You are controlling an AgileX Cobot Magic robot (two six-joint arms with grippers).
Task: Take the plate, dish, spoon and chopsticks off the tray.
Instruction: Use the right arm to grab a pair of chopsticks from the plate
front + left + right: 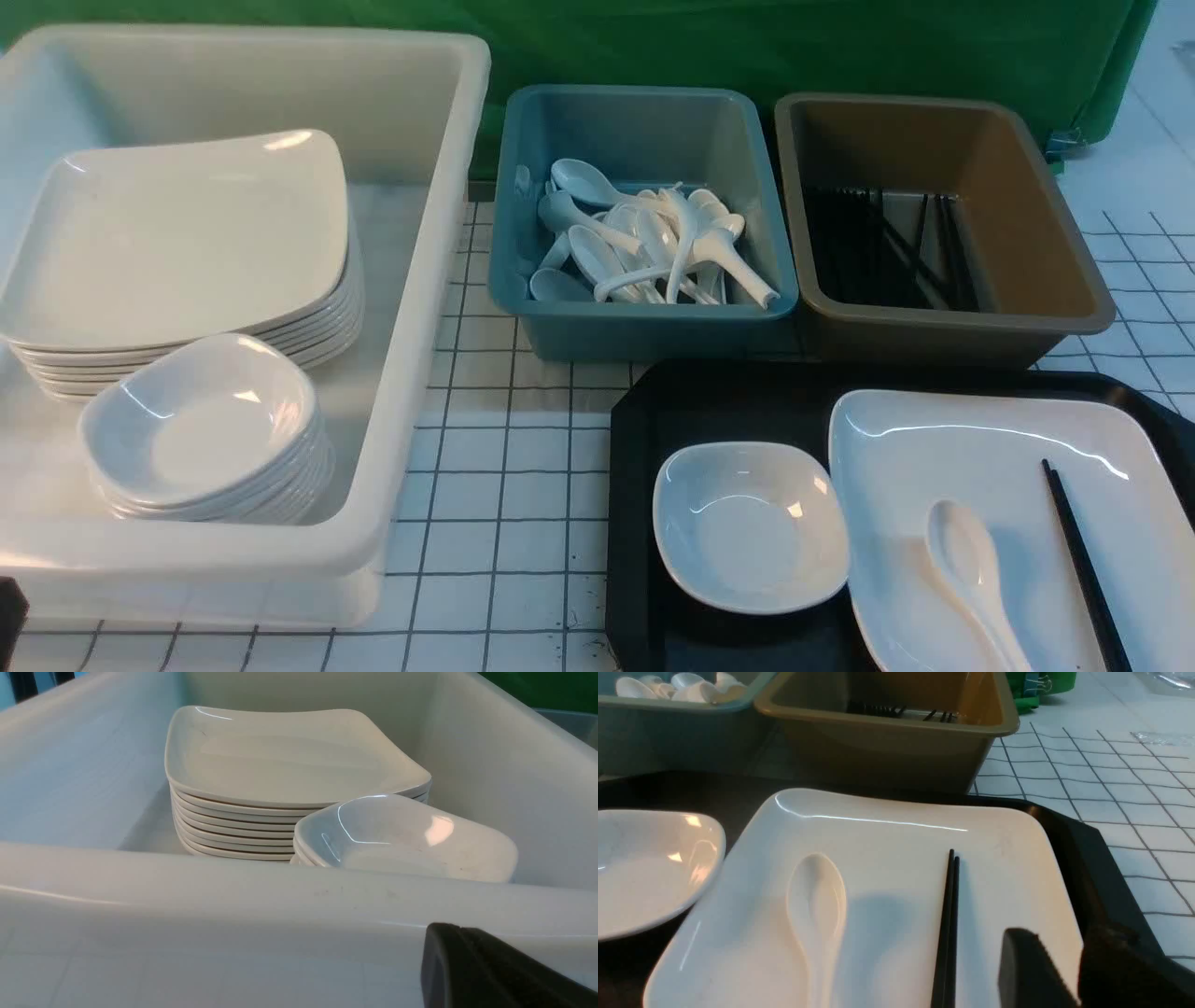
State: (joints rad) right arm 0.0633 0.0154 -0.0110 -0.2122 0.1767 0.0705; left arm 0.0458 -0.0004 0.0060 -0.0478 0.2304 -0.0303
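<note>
The black tray (709, 401) lies at the front right. On it sit the small white dish (747, 527) and, to its right, the large white plate (990, 467). The white spoon (966, 560) and the black chopsticks (1083, 560) both lie on the plate. In the right wrist view my right gripper (1059, 940) is open, its fingers apart over the plate's (887, 858) right rim, beside the chopsticks (948, 924) and holding nothing. My left gripper (448, 933) is shut and empty, just outside the white tub's near wall (233, 882).
The white tub (420, 280) at the left holds a stack of plates (187, 233) and a stack of dishes (205, 420). Behind the tray stand a blue bin (644, 336) of spoons and a brown bin (943, 341) of chopsticks. Gridded tabletop shows between tub and tray.
</note>
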